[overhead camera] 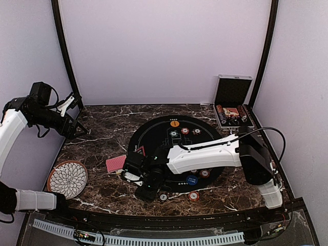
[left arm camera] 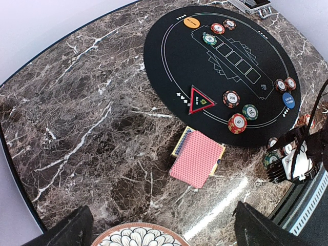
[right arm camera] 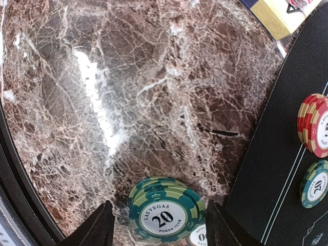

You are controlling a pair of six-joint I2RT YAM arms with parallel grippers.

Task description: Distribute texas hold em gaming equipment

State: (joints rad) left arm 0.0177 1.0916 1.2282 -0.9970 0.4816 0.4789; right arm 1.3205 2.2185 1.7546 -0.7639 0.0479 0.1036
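Only the right wrist view reads the green chip stack (right arm camera: 166, 211): "20" face, on the marble table (right arm camera: 128, 102) off the mat's (overhead camera: 154, 130) 7 o'clock edge. The right gripper (right arm camera: 159, 204) straddles it, jaws half-spread, gap on one side. The left wrist view gives counts: one card deck (left arm camera: 197, 160), one orange disc (left arm camera: 190, 21), one blue disc (left arm camera: 288, 100), eight chip piles (left arm camera: 237, 123) on the mat. Right arm low, reaching across. Left gripper (left arm camera: 164, 218) raised at 10 o'clock, jaws wide, empty.

White-shelled left arm (overhead camera: 13, 130) and right arm (overhead camera: 205, 156), black joints (overhead camera: 254, 160), looping black cables (overhead camera: 269, 128)
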